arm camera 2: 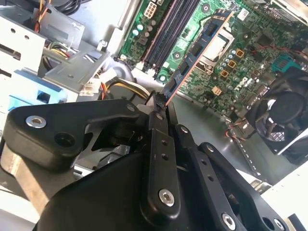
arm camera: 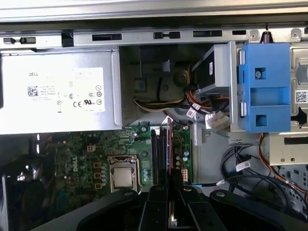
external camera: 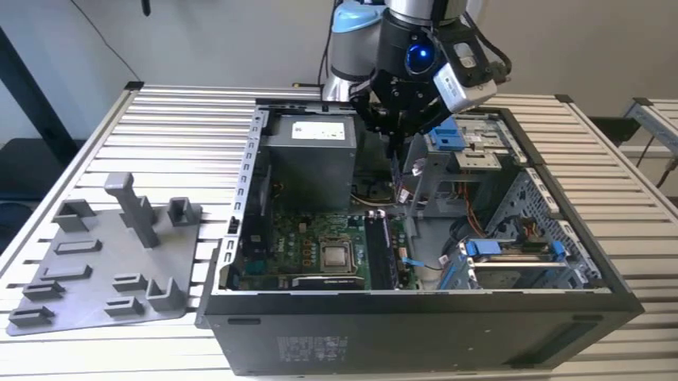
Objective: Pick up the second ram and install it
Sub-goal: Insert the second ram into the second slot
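Note:
My gripper (external camera: 394, 128) hangs over the open computer case (external camera: 424, 305), above the motherboard's back part. It is shut on the second ram (arm camera 2: 199, 48), a thin dark board with chips and an orange edge that sticks out from the fingertips toward the motherboard. In the first wrist view the ram (arm camera: 169, 156) appears edge-on, lined up lengthwise over the black memory slots (arm camera: 158, 154) and held between my gripper (arm camera: 169, 188) fingers. The exterior view has the ram (external camera: 398, 163) as a thin dark blade under the fingers, clearly above the slots (external camera: 379, 250).
A grey power supply (external camera: 307, 151) stands at the case's back. Blue drive clips (external camera: 447, 136) and metal bays line the exterior view's right. The processor (external camera: 337, 255) lies beside the slots, in its socket. A grey tray with upright posts (external camera: 106, 262) sits on the slatted table.

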Motion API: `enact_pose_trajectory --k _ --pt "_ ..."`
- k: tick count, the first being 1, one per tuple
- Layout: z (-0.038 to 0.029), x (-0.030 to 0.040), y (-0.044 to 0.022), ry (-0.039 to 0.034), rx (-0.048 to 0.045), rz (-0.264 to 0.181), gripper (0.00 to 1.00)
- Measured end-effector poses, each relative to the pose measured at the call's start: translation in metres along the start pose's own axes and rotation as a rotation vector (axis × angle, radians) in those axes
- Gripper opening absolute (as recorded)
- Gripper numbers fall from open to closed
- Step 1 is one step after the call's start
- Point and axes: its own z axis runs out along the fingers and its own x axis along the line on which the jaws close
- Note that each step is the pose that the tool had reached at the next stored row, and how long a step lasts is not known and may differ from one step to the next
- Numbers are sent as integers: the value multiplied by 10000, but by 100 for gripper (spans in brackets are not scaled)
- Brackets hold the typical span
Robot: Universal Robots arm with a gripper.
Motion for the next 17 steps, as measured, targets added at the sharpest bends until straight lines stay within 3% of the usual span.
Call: enact_pose_trajectory --k 12,17 --pt "205 4 -10 -8 56 -1 15" --pt "259 -2 -103 -27 55 -35 15"
